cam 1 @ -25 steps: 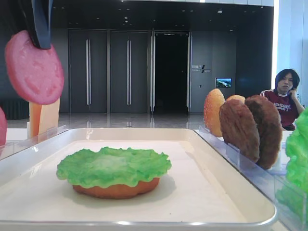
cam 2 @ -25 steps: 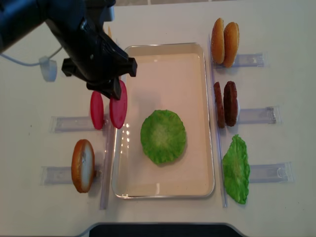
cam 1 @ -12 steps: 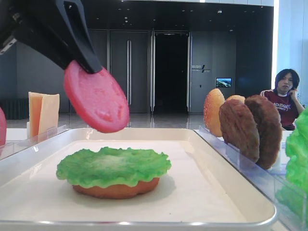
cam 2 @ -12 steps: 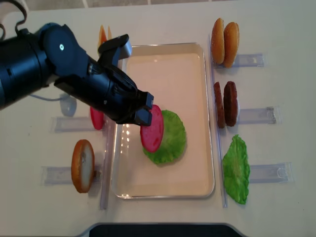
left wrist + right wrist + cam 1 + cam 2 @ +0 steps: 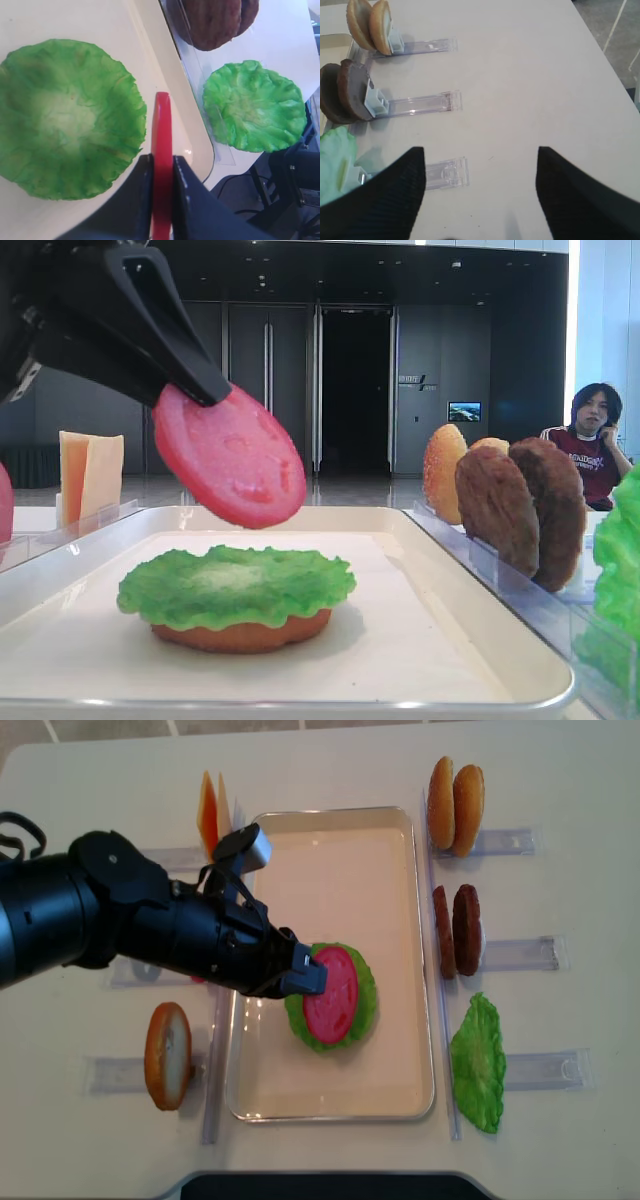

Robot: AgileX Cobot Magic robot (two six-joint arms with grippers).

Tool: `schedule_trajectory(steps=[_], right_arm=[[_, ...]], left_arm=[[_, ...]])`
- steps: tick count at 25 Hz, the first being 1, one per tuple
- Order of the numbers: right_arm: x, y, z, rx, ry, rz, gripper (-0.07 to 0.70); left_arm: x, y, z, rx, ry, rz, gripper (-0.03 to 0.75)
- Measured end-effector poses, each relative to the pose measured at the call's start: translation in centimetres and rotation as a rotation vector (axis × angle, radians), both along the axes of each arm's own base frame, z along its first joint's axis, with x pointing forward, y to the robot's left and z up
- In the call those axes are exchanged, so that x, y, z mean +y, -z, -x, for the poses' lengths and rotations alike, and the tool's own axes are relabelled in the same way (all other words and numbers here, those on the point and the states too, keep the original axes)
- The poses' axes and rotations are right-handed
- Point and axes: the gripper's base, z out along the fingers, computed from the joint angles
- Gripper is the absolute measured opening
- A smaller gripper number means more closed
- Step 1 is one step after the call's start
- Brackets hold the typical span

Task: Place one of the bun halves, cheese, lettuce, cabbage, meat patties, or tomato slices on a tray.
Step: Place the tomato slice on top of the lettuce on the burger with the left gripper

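1. Tray (image 5: pixel 415 960): lies below the left claw (image 5: pixel 303 970) on the bench (image 5: pixel 560 1150).
2. Lettuce (image 5: pixel 236 585): sits directly beneath the claw, on a bun half (image 5: pixel 240 635).
3. Tomato slice (image 5: pixel 229 457): pinched at its edge by the left claw, tilted, hanging above the lettuce without touching; likely lowering comes next.
4. Right claw (image 5: pixel 480 195): spread wide, holding nothing, well apart.
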Motion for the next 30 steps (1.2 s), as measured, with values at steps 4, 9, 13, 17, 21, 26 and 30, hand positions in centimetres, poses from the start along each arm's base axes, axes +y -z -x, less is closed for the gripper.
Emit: schedule_trajectory(steps=[4,9,13,17,21,26,30], right_arm=[[0.0,0.0,0.0,0.000,0.000,0.000,0.477],[0.0,0.0,0.0,0.000,0.000,0.000,0.475],[0.0,0.0,0.0,0.000,0.000,0.000,0.475],[0.0,0.0,0.0,0.000,0.000,-0.001,0.475],[0.0,0.0,0.0,0.000,0.000,-0.001,0.475],[0.0,0.0,0.0,0.000,0.000,-0.001,0.475],[0.0,0.0,0.0,0.000,0.000,-0.001,0.475]], left_arm=[[0.8,0.4,-0.2,-0.011,-0.020,0.014,0.062],[0.9,0.5,-0.3,-0.023,-0.002,0.050,0.062],[0.4,1.5,-0.5,0.005,0.026,0.081,0.062],[0.2,2.5,-0.8,0.034,0.021,0.081,0.062],[0.1,3.3,-1.0,0.051,0.021,0.077,0.062],[0.0,4.3,-1.3,0.067,0.022,0.066,0.062],[0.0,4.4,-1.4,0.046,0.031,0.066,0.062]])
